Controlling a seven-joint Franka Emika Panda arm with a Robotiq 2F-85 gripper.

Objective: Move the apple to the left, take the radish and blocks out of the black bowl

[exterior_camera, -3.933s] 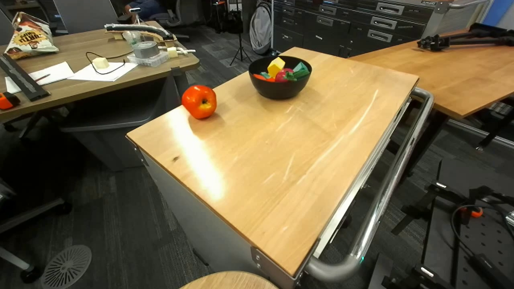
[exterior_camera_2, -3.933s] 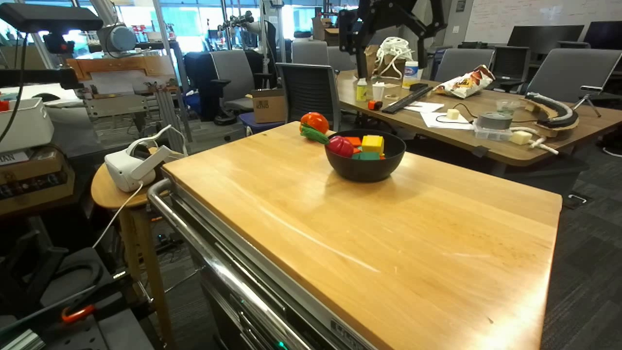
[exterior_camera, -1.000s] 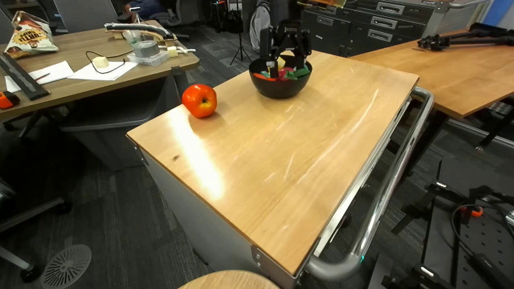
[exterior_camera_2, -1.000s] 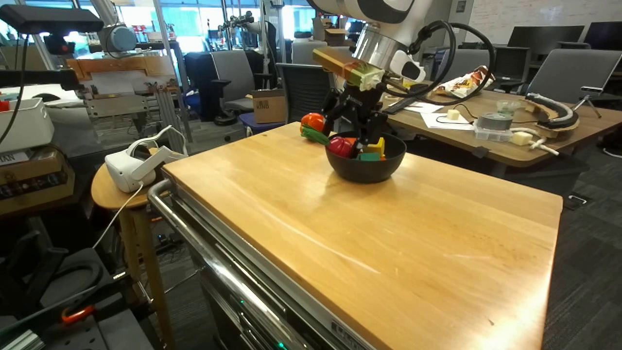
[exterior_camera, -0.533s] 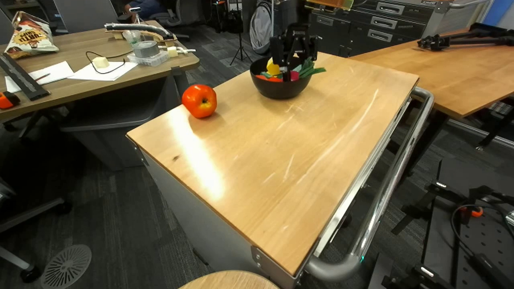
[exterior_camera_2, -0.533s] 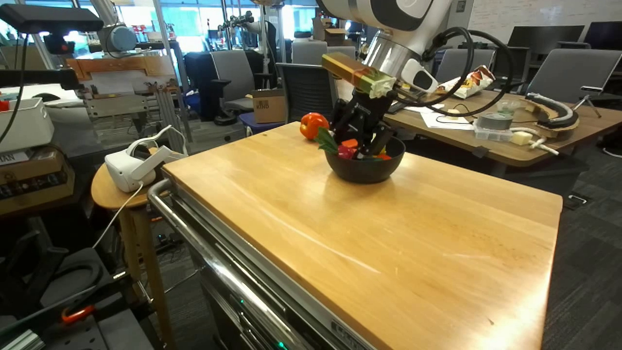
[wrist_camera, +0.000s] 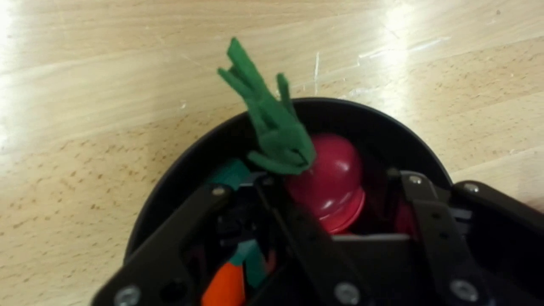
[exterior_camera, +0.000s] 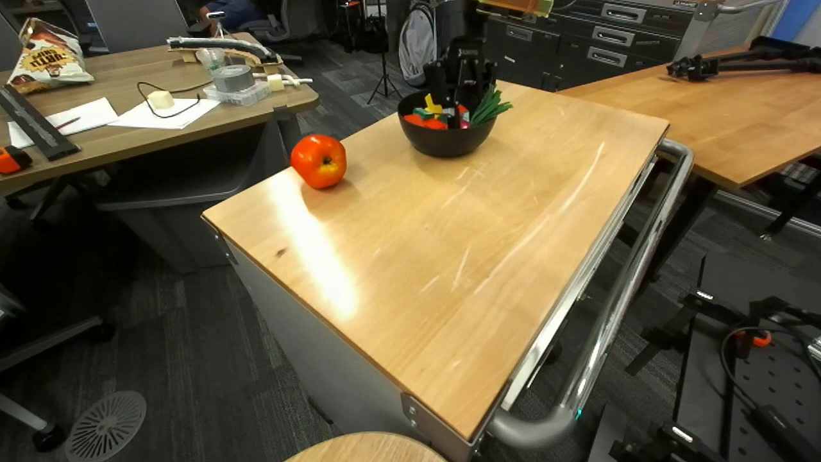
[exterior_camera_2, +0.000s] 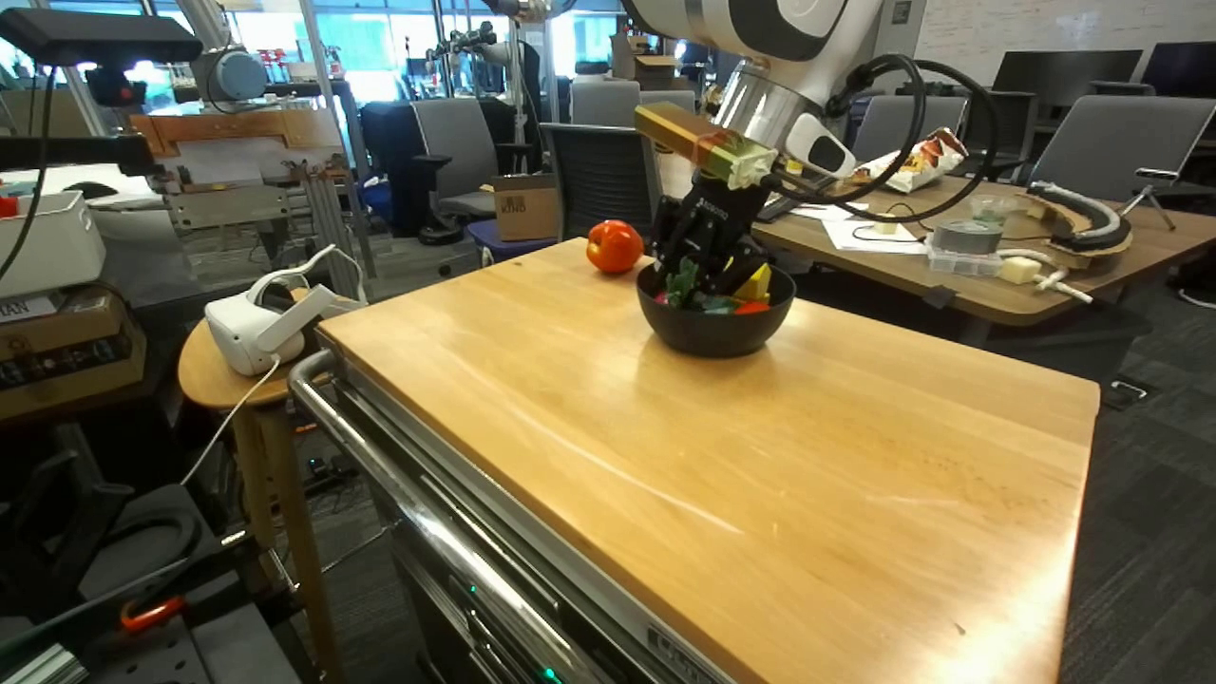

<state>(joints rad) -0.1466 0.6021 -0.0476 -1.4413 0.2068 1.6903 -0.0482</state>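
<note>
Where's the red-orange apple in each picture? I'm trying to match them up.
In an exterior view, the apple shows left of the black bowl, slightly lower.
In an exterior view, the apple is above and left of the black bowl.
Wrist view: no apple shows.
Shared landmark: the black bowl, in all three views.

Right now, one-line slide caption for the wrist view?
Gripper straddling the radish, whose green leaves poke out of the bowl; blocks partly hidden.

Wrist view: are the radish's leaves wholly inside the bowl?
No, the radish has leaves that reach out past the bowl, over the wooden top.
</note>
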